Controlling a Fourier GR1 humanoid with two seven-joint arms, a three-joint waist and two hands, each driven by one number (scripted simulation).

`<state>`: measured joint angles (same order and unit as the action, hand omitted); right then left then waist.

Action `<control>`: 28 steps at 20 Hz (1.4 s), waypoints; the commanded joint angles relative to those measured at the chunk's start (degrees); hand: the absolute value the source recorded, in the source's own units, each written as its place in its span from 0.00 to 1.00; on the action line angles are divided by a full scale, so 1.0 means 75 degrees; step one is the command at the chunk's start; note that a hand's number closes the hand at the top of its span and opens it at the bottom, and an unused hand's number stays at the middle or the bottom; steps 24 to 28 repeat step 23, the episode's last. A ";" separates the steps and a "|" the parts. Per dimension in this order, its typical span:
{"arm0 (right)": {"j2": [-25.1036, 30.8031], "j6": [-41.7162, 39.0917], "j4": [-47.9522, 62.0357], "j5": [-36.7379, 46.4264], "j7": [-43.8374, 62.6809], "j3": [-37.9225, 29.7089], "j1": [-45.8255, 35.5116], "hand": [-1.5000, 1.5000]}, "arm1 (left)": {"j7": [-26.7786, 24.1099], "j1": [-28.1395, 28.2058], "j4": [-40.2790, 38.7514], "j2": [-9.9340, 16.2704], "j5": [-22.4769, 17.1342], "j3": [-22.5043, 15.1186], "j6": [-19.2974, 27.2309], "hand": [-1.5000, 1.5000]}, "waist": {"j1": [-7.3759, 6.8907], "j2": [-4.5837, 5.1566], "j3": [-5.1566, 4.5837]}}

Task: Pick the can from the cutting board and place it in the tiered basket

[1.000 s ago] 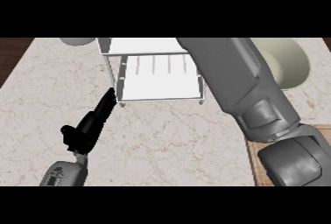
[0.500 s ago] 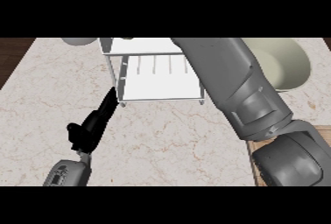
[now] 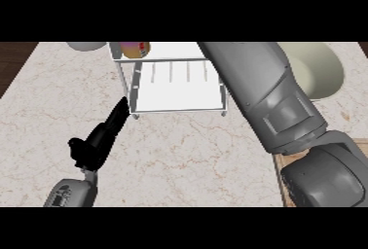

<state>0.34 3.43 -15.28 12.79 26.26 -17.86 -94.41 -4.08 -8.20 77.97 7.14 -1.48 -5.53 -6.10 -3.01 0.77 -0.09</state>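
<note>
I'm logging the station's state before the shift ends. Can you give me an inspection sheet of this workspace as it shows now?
Surface: pale marble counter.
Job's things: can sits at the top tier's front left in the white tiered basket; a corner of the wooden cutting board shows under the right arm.
Clutter: cream bowl at right; grey round item at the far edge.
Hands: left hand open, fingers straight, pointing at the basket's near left corner; right hand hidden beyond its grey forearm.
Cables: nothing seen.
Surroundings: dark wooden floor at left.
</note>
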 commanded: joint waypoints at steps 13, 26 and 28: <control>0.2373 0.2375 -0.1361 0.0063 -0.1460 -0.0511 0.1386 0.00 | -0.0144 0.0131 -0.0149 -0.0061 -0.0018 0.0186 0.0092 0.50 | 0.0459 -0.0093 0.0020; 0.4799 -0.0715 -0.2134 -0.0907 -0.1805 -0.1134 0.3204 0.00 | -0.0587 0.0402 -0.0251 0.0050 0.0025 0.0331 0.0012 0.50 | 0.0549 -0.0124 0.0013; 0.4799 -0.0715 -0.2134 -0.0907 -0.1805 -0.1134 0.3204 0.00 | -0.0587 0.0402 -0.0251 0.0050 0.0025 0.0331 0.0012 0.50 | 0.0549 -0.0124 0.0013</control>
